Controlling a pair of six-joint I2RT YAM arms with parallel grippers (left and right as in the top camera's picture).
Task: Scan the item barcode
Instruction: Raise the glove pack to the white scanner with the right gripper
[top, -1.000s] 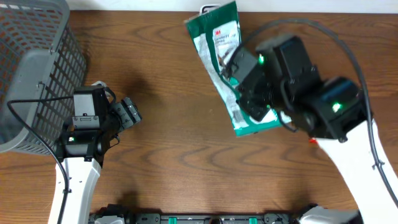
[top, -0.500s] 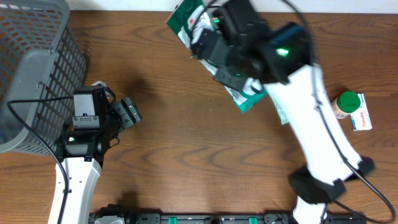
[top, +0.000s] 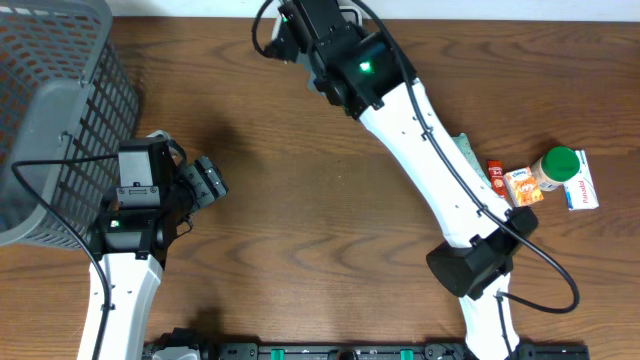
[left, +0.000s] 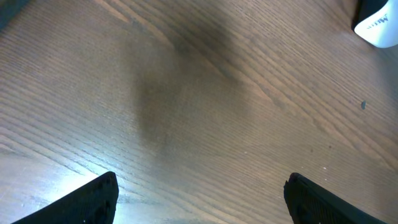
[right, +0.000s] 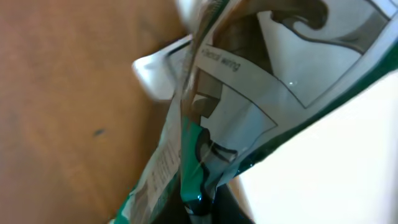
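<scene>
The item is a green and white plastic packet (right: 249, 106) that fills the right wrist view, crumpled and tilted. My right gripper (right: 208, 208) is shut on its lower edge. In the overhead view the right gripper (top: 288, 22) is stretched to the table's far edge at top centre, and the arm hides the packet there. No barcode is legible on it. My left gripper (top: 210, 182) rests at the left, open, with nothing in it. The left wrist view shows the left gripper (left: 202, 199) over bare wood, its dark fingertips (left: 93, 199) wide apart.
A grey mesh basket (top: 60, 100) stands at the far left. At the right lie a green-capped bottle (top: 558, 165), a white box (top: 583, 188) and small orange and red packets (top: 520, 187). A white object (left: 378, 25) shows at the left wrist view's top right.
My right arm has swung the packet from the table's centre right up and left to the far edge. This uncovered the items at the right. The left arm has not moved.
</scene>
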